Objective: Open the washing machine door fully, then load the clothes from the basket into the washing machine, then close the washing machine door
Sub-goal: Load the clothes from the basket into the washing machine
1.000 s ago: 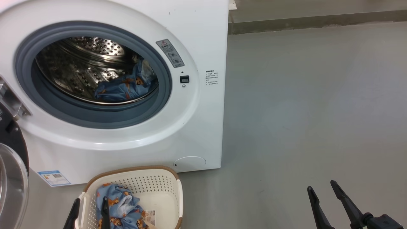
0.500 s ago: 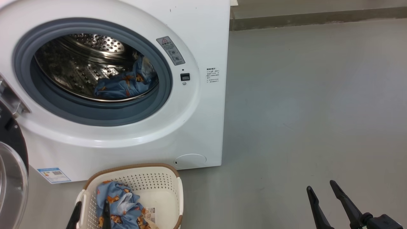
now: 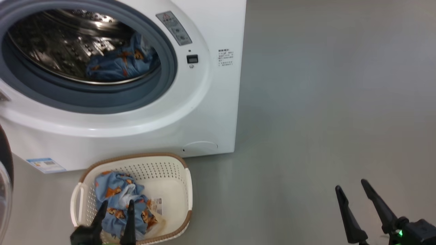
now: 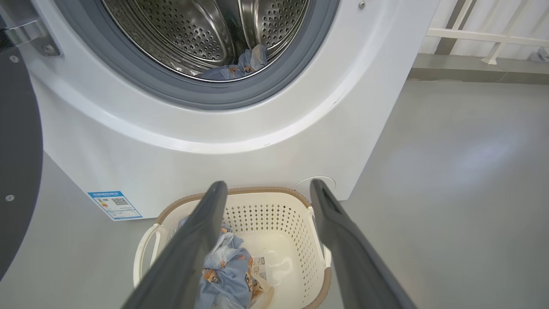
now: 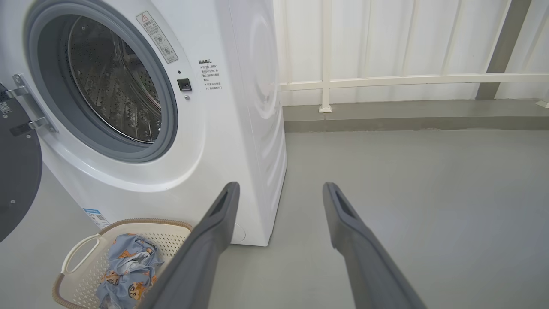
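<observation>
head view shows the small cream-white perforated plastic basket with its brown woven-look rim on the grey floor, just in front of the big white front-loading washing machine; a bundle of soft light-blue bear-print clothes lies bunched in the basket's left half; a second bear-print piece sits inside the steel drum; the round black-rimmed door stands swung open at the left; the left gripper hangs over the bundle, its two dark fingers spread apart and empty; the right gripper is also spread and holds nothing, well apart over bare floor; the fabric looks light and limp and is likely to trail or catch on the rim; a deep pinch into the crumpled middle of the heap seems the best hold.
</observation>
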You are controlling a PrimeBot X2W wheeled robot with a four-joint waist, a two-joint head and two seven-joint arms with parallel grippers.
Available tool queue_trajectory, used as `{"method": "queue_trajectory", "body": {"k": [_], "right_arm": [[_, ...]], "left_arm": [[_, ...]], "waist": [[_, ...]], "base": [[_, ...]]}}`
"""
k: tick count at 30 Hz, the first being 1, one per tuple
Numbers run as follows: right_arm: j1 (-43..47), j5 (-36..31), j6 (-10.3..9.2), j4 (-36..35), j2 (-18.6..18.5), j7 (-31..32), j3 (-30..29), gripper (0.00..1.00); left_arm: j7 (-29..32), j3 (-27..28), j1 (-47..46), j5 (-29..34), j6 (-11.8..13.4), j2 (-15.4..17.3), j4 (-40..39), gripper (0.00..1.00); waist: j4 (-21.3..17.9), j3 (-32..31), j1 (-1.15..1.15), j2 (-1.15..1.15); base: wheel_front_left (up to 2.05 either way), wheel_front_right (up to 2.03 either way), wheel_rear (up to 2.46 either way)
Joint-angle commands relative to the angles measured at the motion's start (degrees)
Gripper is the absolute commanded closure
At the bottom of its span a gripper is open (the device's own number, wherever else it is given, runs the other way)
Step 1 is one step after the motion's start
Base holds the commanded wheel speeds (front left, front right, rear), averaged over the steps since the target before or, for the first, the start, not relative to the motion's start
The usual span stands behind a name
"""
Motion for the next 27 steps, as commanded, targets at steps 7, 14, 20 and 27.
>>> {"method": "queue_trajectory", "body": {"k": [7,14,20,27], "right_arm": [[-5.5,1.3,0.51,-3.0,-1.5,-0.3,0.0,0.0],[-9.5,2.2,0.51,-4.1,-0.5,-0.3,-0.7,0.0],[-13.6,3.1,0.51,-4.4,1.5,-0.3,-0.8,0.0],[-17.9,4.5,0.51,-3.6,3.9,-0.3,0.3,0.0]], "left_arm": [[1.1,-0.3,-15.5,0.4,-1.7,0.8,14.6,0.0],[2.8,-2.0,-29.2,3.0,-0.1,2.2,29.3,0.0],[5.6,-3.1,-38.5,5.8,3.9,4.2,39.4,0.0],[9.8,-4.7,-45.4,8.3,5.6,8.9,47.7,0.0]], "waist": [[-1.7,11.4,-0.01,0.0],[-4.8,20.0,-0.01,0.0],[-8.8,27.3,-0.01,0.0],[-13.7,34.2,-0.01,0.0]], "base": [[0.0,0.0,0.0],[0.0,0.0,0.0],[0.0,0.0,0.0],[0.0,0.0,0.0]]}}
